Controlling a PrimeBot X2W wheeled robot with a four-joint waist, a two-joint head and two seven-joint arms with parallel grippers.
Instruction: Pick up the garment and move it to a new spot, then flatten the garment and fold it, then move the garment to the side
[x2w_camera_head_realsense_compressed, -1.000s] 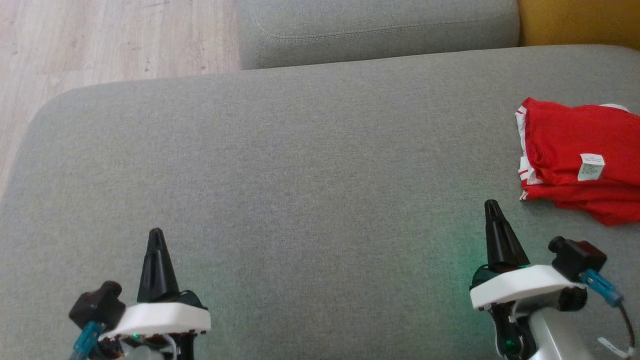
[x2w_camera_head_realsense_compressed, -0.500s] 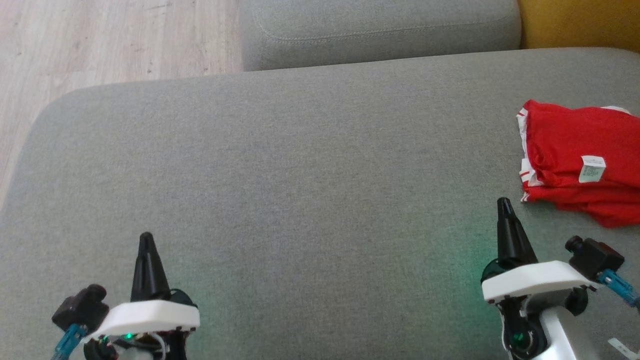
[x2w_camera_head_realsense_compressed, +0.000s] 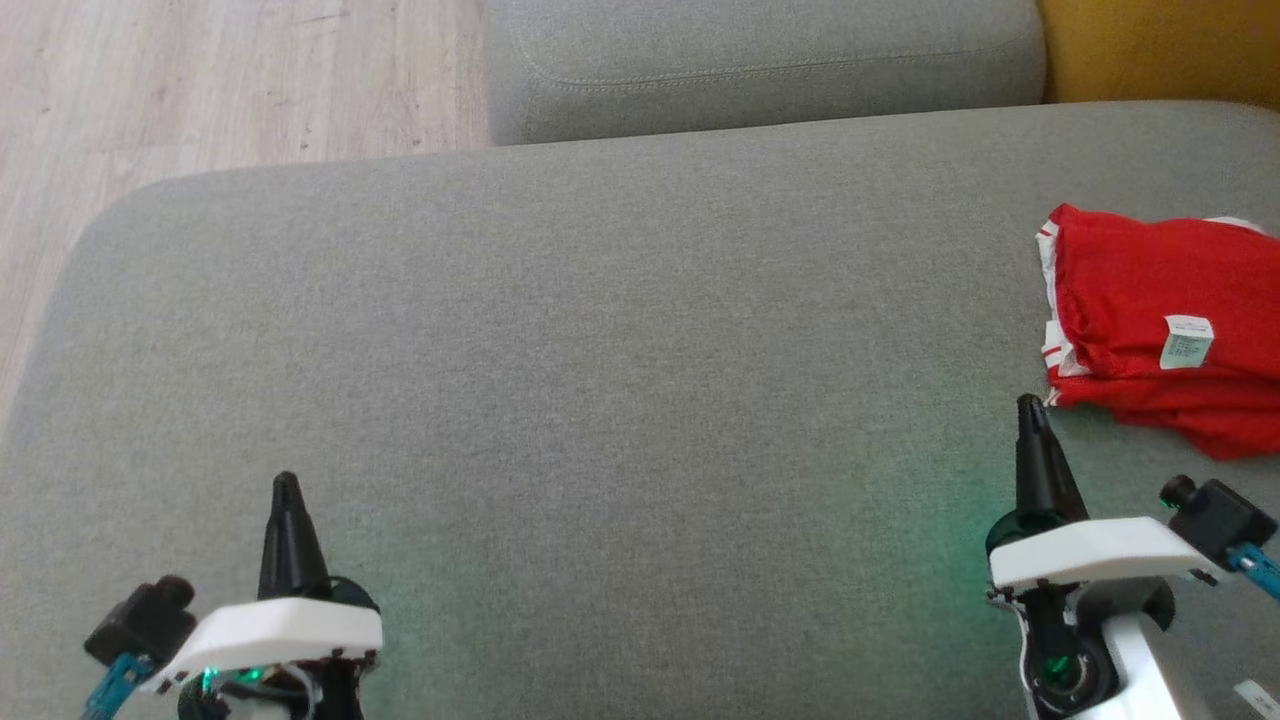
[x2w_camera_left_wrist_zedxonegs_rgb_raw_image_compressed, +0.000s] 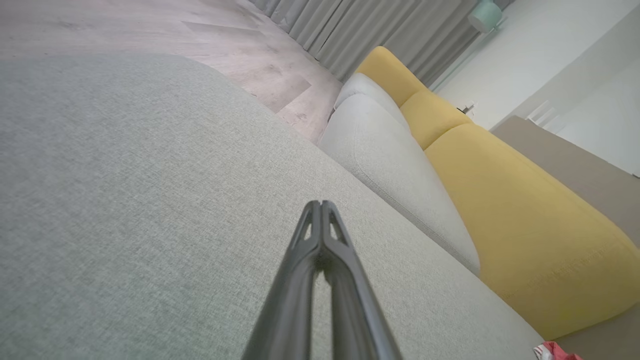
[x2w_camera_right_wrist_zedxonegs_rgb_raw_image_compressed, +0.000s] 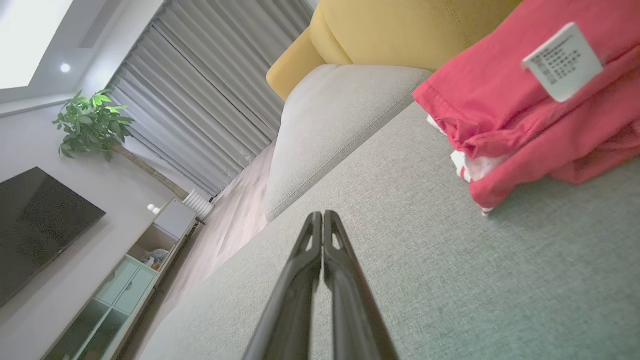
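The garment (x2w_camera_head_realsense_compressed: 1140, 300) is red with white trim and a white label, lying folded in a small pile at the right edge of the grey sofa seat (x2w_camera_head_realsense_compressed: 600, 350). In the right wrist view the garment (x2w_camera_right_wrist_zedxonegs_rgb_raw_image_compressed: 525, 110) sits just ahead and to the right of the fingers. My right gripper (x2w_camera_head_realsense_compressed: 1028, 404) is shut and empty, its tip a short way in front of the pile's near left corner. My left gripper (x2w_camera_head_realsense_compressed: 286, 482) is shut and empty at the lower left, over bare cushion. Both wrist views show the gripper fingers (x2w_camera_left_wrist_zedxonegs_rgb_raw_image_compressed: 320, 205) (x2w_camera_right_wrist_zedxonegs_rgb_raw_image_compressed: 322, 216) pressed together.
A grey back cushion (x2w_camera_head_realsense_compressed: 760, 60) runs along the far side, with a yellow cushion (x2w_camera_head_realsense_compressed: 1160, 45) at the far right. Wooden floor (x2w_camera_head_realsense_compressed: 200, 90) lies beyond the seat's rounded left corner. A wide stretch of bare seat lies between the two grippers.
Both grippers have drifted outward in the head view: the left one toward the lower left, the right one to the right, nearer the garment's corner. The garment lies as before.
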